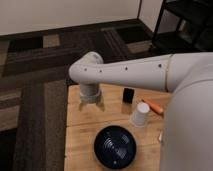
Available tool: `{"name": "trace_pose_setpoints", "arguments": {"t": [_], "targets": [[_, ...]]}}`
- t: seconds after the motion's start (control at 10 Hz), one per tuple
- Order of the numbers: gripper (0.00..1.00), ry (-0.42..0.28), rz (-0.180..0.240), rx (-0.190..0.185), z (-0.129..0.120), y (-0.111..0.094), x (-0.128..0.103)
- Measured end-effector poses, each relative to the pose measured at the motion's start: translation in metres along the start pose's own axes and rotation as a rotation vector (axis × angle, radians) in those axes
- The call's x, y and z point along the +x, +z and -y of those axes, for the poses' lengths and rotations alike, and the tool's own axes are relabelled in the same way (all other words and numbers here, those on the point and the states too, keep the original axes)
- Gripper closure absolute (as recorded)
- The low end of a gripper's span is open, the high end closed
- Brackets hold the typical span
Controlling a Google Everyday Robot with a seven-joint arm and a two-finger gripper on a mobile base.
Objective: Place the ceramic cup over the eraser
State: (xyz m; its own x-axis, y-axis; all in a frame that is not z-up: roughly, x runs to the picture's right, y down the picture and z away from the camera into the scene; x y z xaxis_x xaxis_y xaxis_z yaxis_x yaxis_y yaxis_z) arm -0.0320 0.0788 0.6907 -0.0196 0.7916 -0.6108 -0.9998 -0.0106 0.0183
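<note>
Camera view: gripper, jaws apparently apart and empty, near small black eraser, white tapered cup.

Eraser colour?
The eraser is black, camera view; end effector hovers open image-left of it over the table.

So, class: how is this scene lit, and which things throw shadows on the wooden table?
Camera view: soft, even room light, no glare; the open gripper, hovering over the far left of the table, throws a faint shadow beneath; the ceramic cup and eraser cast hardly any; the dark blue bowl shows a dull sheen.
</note>
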Motion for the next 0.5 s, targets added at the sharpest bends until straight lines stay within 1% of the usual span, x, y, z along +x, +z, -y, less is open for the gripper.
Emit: {"name": "trace_pose_setpoints", "arguments": {"t": [0.1,0.3,0.4,0.5], "targets": [[0.35,0.010,0.005,0.005,0.016,-0.005,0.000],[0.35,0.020,0.005,-0.006,0.043,-0.015,0.004],[0.35,0.030,0.007,-0.005,0.060,-0.021,0.006],[0.35,0.033,0.001,0.008,0.078,-0.025,0.008]]}}
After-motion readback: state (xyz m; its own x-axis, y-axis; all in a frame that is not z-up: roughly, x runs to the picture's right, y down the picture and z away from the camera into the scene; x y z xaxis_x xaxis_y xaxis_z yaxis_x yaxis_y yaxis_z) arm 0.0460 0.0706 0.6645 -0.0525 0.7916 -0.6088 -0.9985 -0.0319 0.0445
